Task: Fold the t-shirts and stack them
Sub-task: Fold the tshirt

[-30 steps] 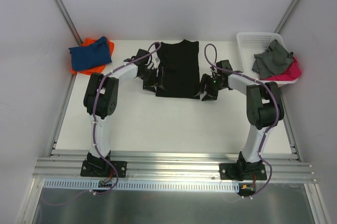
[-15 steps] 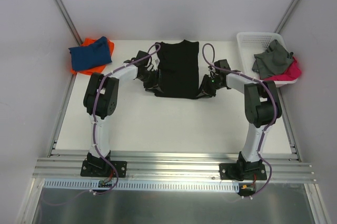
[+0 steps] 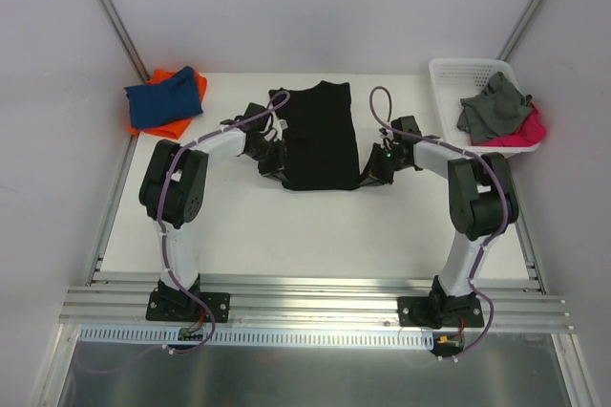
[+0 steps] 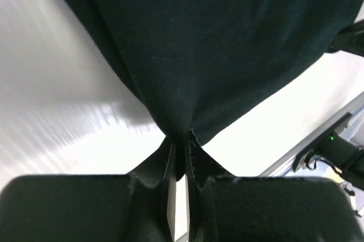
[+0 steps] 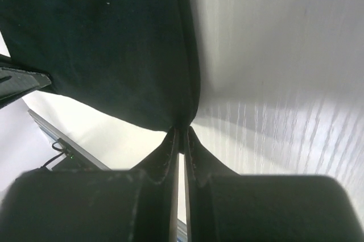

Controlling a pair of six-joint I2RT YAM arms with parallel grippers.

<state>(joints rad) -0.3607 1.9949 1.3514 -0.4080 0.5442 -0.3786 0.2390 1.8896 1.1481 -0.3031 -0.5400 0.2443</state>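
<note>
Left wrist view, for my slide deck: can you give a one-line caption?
Left gripper shut on a corner of the black tee, over the white table.

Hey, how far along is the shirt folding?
Done: blue t-shirt lies on the orange t-shirt, far left corner. In hand: left end effector and right end effector each shut on a near corner of the black t-shirt. Left: folding and stacking it, plus the clothes in the basket.

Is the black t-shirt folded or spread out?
Partly folded: the black t-shirt lies in a narrow strip on the table, near corners pinched in the shut left gripper and right gripper.
</note>
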